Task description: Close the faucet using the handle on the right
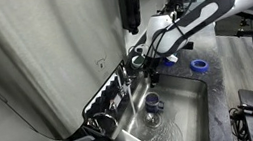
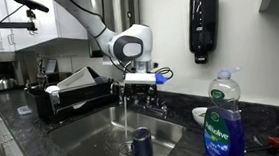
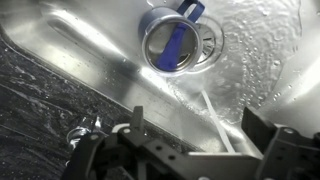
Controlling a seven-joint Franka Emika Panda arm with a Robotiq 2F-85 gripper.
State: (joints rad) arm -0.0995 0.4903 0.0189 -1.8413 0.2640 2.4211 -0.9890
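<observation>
The faucet (image 2: 130, 89) stands at the back of the steel sink (image 2: 79, 143), and a thin stream of water (image 2: 128, 114) runs from it into the basin. My gripper (image 2: 138, 80) hangs right over the faucet, also in an exterior view (image 1: 152, 65). The right handle (image 2: 163, 107) shows low, just left of the gripper in the wrist view, apart from the fingers. In the wrist view the gripper (image 3: 200, 130) is open and empty, with the stream (image 3: 212, 118) falling between the two fingers. A blue metal cup (image 3: 170, 45) stands in the basin beside the drain (image 3: 212, 40).
A blue dish soap bottle (image 2: 223, 122) stands at the sink's right. A black soap dispenser (image 2: 203, 23) hangs on the wall. A dish rack (image 2: 76, 93) sits left of the sink. A blue tape roll (image 1: 199, 66) lies on the counter.
</observation>
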